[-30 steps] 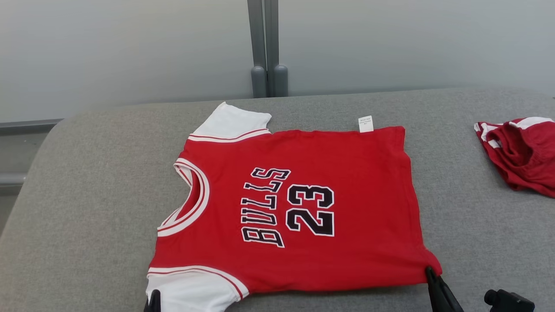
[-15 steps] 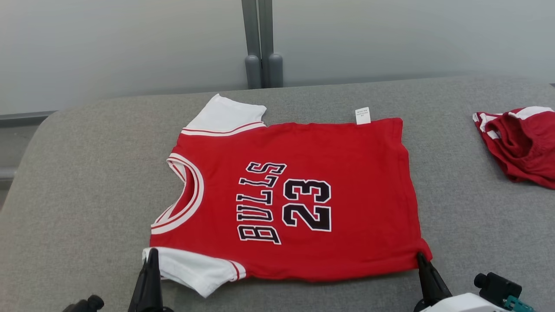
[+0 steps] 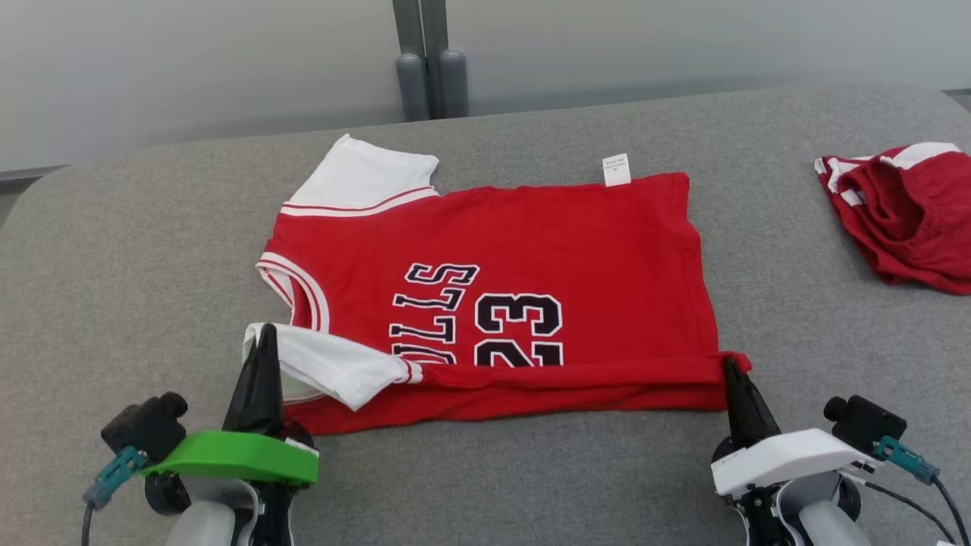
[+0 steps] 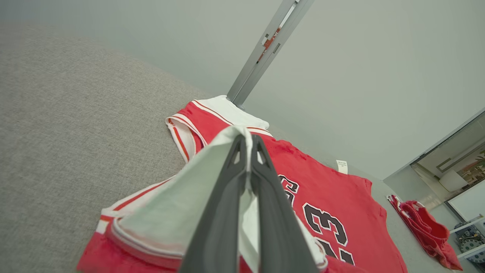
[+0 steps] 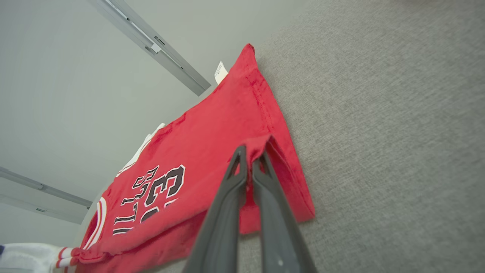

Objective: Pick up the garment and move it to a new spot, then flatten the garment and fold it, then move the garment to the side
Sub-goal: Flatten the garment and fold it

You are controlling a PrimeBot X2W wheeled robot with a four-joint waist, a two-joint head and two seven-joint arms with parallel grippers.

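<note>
A: Grey fabric-topped desk sat under everything. Nearest the camera, the left tool was pressed together on the white near sleeve of the red jersey. Left wrist view had white cloth between the fingers.
B: And the right tool?
A: Also clamped, pinching the near hem corner. Right wrist view showed red cloth caught between the tips.
B: Where was the jersey?
A: Middle of the desk, collar toward the robot's left, hem toward its right. Near edge was doubled back over the front, so the lower part of the "BULLS 23" print was covered. Near sleeve lay on top of that fold, just beside the collar.
B: Rest of it flat?
A: Far half lay flat. Far sleeve was spread at the back left, white label poking out past the far edge.
B: Anything else?
A: Second red garment, crumpled, far right, well apart from the jersey. Behind the desk, a grey post stood against a pale wall.
</note>
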